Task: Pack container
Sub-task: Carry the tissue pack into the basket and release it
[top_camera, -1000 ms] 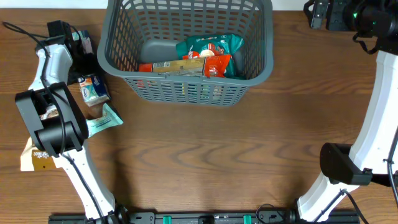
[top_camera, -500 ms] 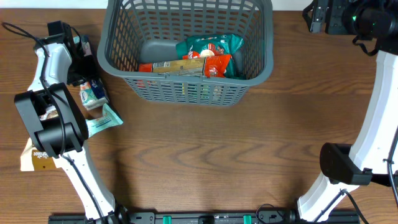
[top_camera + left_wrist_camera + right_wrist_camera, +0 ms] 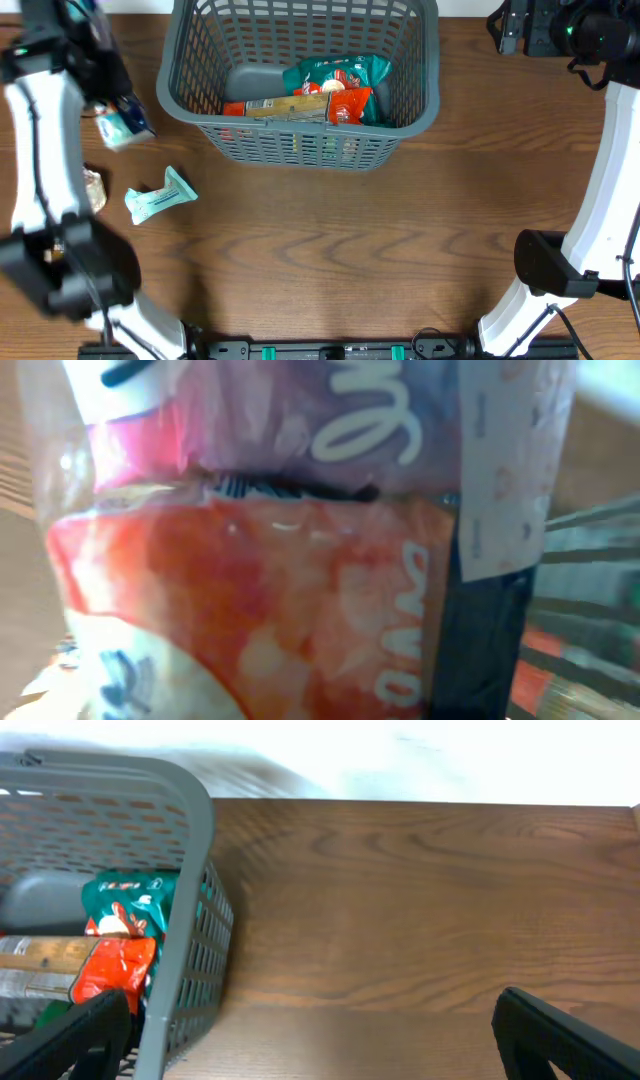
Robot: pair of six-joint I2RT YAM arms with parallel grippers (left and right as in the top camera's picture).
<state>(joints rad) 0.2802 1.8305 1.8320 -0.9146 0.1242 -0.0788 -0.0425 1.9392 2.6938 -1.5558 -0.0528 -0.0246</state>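
Observation:
The container (image 3: 300, 146), a large dark grey lattice basket, stands at the back centre and shows in the right wrist view too (image 3: 190, 910). Inside it lie a green packet (image 3: 345, 73), a red packet (image 3: 350, 105) and a tan bar (image 3: 285, 105). My left gripper (image 3: 108, 100) hangs left of the basket, shut on a white, blue and orange snack packet (image 3: 122, 126). That snack packet (image 3: 280, 580) fills the left wrist view and hides the jaws. My right gripper (image 3: 310, 1050) stands open over bare wood right of the basket, with nothing between its fingers.
A teal packet (image 3: 160, 197) lies on the table in front of the left gripper. A brownish packet (image 3: 93, 188) peeks out from behind the left arm. The right arm's base (image 3: 550, 265) stands at the front right.
My left gripper has shut on the snack packet and lifted it off the table, carrying it left. The left arm has swung up and blurred. The right arm has not moved.

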